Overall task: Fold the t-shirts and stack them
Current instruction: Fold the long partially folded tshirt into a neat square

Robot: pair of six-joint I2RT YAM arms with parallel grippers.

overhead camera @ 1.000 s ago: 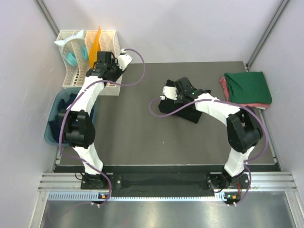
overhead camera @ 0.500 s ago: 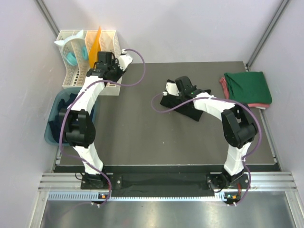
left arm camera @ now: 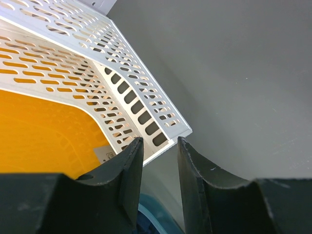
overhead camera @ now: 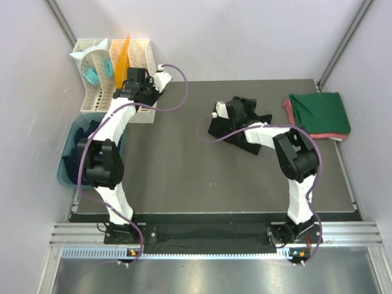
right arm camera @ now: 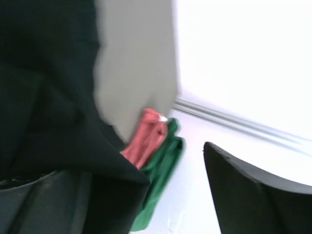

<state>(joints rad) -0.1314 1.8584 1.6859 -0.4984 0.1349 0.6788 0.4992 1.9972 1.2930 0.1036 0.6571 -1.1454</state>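
The right gripper (overhead camera: 244, 108) has just let go of the black shirt (overhead camera: 222, 130) short of the stack (overhead camera: 318, 110), so stacking remains; the left gripper (left arm camera: 159, 141) hangs part-open, empty.

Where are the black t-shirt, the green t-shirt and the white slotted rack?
black t-shirt (overhead camera: 229, 133): top view, left half of the cloth.
green t-shirt (overhead camera: 318, 111): top view, middle of its folded top.
white slotted rack (overhead camera: 92, 101): top view, near left wall.

Far forward, left hand (left arm camera: 158, 146) with fingers narrowly apart; right hand (overhead camera: 242, 108) low, fingers wide apart.
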